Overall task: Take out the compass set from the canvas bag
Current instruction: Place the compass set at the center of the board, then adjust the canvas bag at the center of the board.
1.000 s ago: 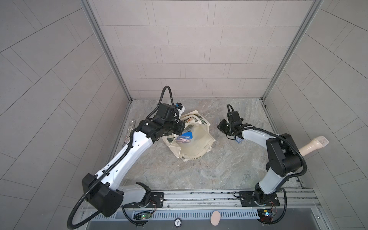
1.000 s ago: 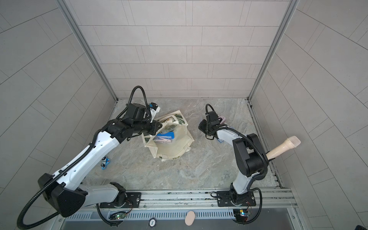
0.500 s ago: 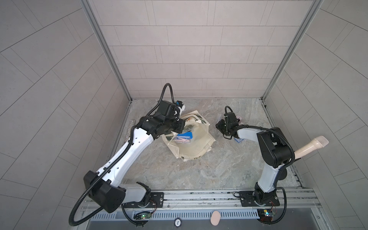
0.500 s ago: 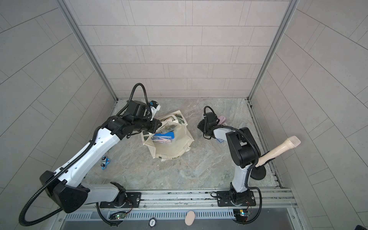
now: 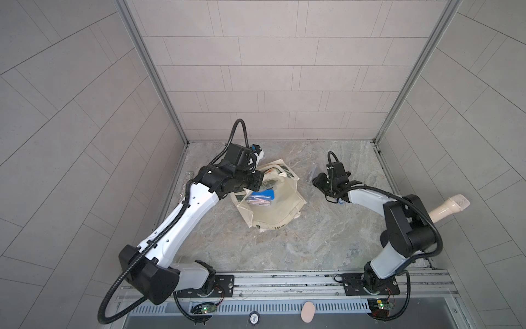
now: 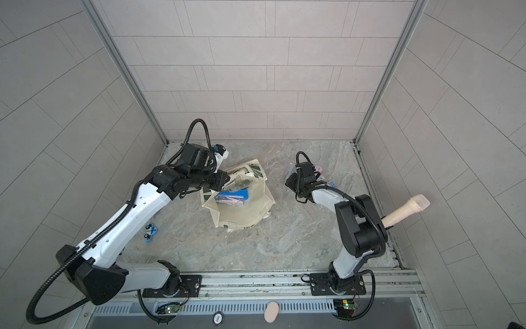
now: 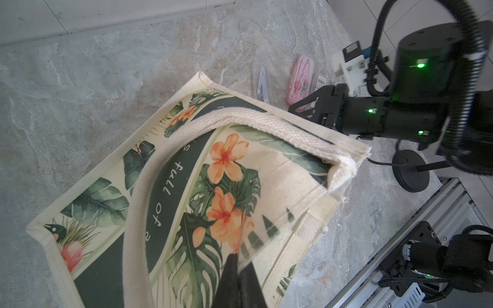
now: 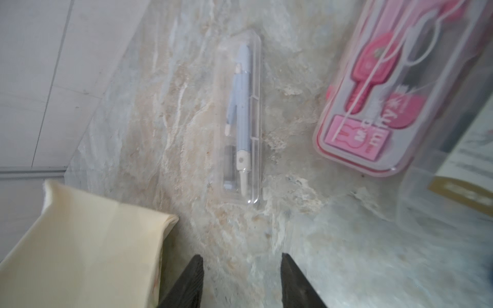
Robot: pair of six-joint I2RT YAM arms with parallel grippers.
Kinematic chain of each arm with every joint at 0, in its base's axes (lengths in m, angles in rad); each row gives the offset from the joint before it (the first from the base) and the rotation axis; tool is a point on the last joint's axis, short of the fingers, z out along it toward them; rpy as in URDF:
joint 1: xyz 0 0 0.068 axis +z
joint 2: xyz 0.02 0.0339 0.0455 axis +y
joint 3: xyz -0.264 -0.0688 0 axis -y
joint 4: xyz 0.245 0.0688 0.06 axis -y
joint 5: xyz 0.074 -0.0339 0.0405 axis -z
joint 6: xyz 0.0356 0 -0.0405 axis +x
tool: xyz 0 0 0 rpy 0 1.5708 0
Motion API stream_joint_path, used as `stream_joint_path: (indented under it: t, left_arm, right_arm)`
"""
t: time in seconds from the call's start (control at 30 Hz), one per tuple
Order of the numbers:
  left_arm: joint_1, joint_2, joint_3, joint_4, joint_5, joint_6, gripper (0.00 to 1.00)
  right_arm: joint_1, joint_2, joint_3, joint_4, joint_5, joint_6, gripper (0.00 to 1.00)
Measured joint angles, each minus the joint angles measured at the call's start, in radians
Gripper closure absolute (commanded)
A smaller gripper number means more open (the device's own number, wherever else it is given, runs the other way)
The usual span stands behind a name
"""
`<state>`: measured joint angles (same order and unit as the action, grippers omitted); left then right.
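Fingers of the left gripper (image 7: 237, 266) are pressing shut against the canvas bag (image 7: 232, 192), lettered "full of"; right gripper (image 8: 241, 280) is hovering half-open, holding nothing.

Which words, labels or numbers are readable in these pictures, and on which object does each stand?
"full of": white script on the dark green band of the canvas bag; neighbouring letters incomplete.
Lettering on the pink case: too blurred to read.
Print on the barcode label: too small to read.
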<state>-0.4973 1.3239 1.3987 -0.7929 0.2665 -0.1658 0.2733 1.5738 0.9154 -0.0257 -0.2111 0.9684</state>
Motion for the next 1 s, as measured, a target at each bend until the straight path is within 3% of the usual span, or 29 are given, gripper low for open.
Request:
stream_joint_path:
  t: [0.27,0.5,0.77,1.0]
  left_arm:
    - [0.0,-0.01,-0.022,0.036,0.002,-0.032,1.0]
    - [0.0,-0.024,-0.051,0.071,0.016,-0.082,1.0]
    - [0.0,-0.038,-0.079,0.092,0.025,-0.109,1.0]
    - [0.0,-0.029,-0.079,0.094,0.028,-0.122,1.0]
  right_arm:
    - [0.105,-0.33,-0.101,-0.161,-0.021,-0.104,0.51]
    - [0.18,-0.61,-0.234,-0.274,-0.031,-0.107,0.5]
    - [0.193,-0.772,-0.346,-0.355,-0.031,-0.065,0.49]
    - [0.193,-0.854,-0.333,-0.395,-0.01,-0.046,0.48]
